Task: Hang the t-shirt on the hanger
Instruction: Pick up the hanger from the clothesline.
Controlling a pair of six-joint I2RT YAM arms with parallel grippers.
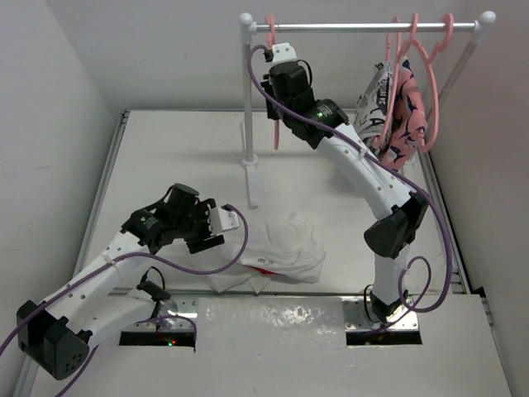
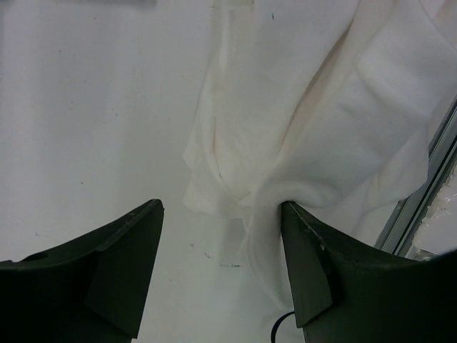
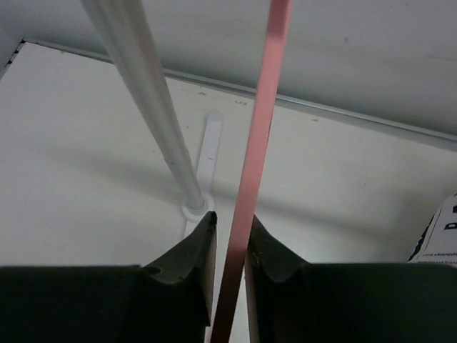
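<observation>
Hovering low over the near edge of the surface (image 1: pixel 182 157), the left hand (image 2: pixel 220 221) has its fingers (image 2: pixel 307 257) apart and holds nothing, and neither finger touches a fold of the t-shirt (image 1: pixel 285 248). The t-shirt lies crumpled in a heap just beside that hand, with only a sliver of red showing. This looks like a waiting pose: parked at the cloth, the hand is ready to pinch an edge once there is something to thread into it. Farther off, the right hand (image 3: pixel 230 218) reaches up to the left end of the rail (image 1: pixel 364 26), its fingers drawn together on the thin pink bar of the hanger (image 3: pixel 260 121). The hanger hangs by its hook next to the post (image 3: pixel 143 86). That grip seems meant to lift the hook off the rail and carry the hanger down to the t-shirt. Because the bar is so thin, it may swivel in the pinch. Beyond, at the right end of the rail, patterned garments (image 1: pixel 397 107) hang on their own hangers, well apart from the hand, so they should not snag.
</observation>
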